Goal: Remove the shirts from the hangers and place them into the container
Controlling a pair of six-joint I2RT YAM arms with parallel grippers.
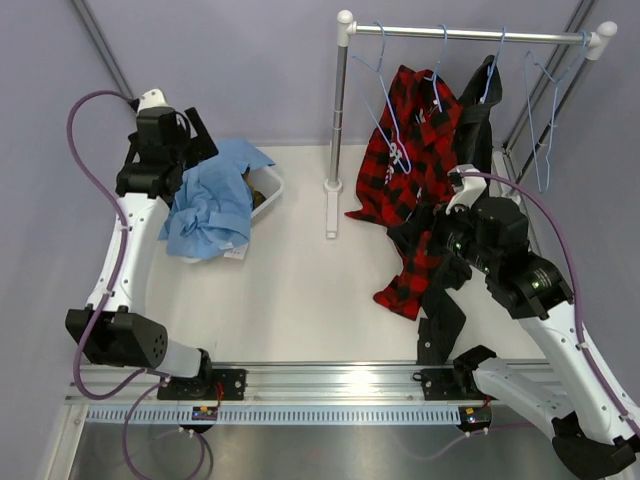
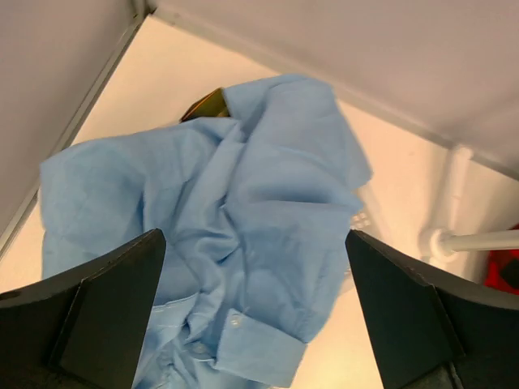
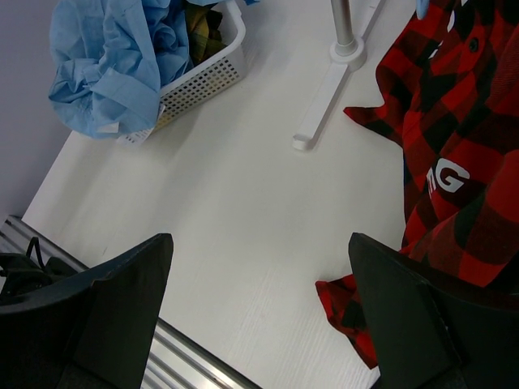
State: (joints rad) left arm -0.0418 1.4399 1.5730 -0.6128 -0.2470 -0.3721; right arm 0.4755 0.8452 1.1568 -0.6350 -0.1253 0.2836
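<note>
On the white table (image 1: 290, 290) the blue shirt (image 1: 210, 205) lies over the container (image 1: 272, 190) at ten o'clock. The left gripper (image 2: 253, 243) and right gripper (image 3: 259, 243) are spread; next, probably, the blue shirt.

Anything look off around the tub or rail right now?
The light blue shirt spills over the rim of the container onto the table, not fully inside. The red plaid shirt hangs crooked, its hem trailing on the table.
</note>
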